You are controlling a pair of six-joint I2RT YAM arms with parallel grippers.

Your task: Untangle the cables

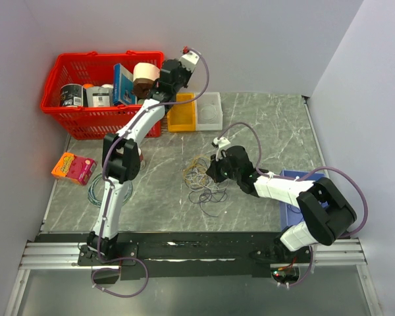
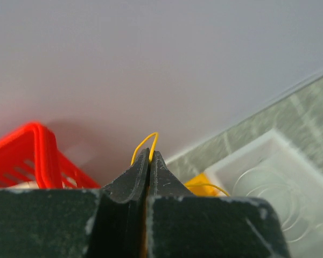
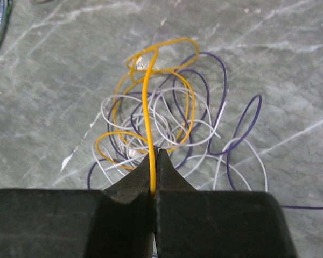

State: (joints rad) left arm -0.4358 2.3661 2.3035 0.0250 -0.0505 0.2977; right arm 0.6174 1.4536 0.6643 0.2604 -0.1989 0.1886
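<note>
patience helps: right gripper [image 3: 155, 156], clamped on yellow wire [image 3: 145, 97], should lift slowly off the heap [image 3: 169, 115]; left gripper [image 2: 151, 156] pinches yellow loop [image 2: 144, 141].

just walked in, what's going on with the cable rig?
Only the right arm is on the tangled cables. The right gripper is shut on a yellow-orange wire right at the heap of purple, white and yellow loops mid-table. The left gripper is at the far end, by the red basket, the yellow tray and the clear tray, shut on a loop of yellow wire. The heap looks mostly tangled.
</note>
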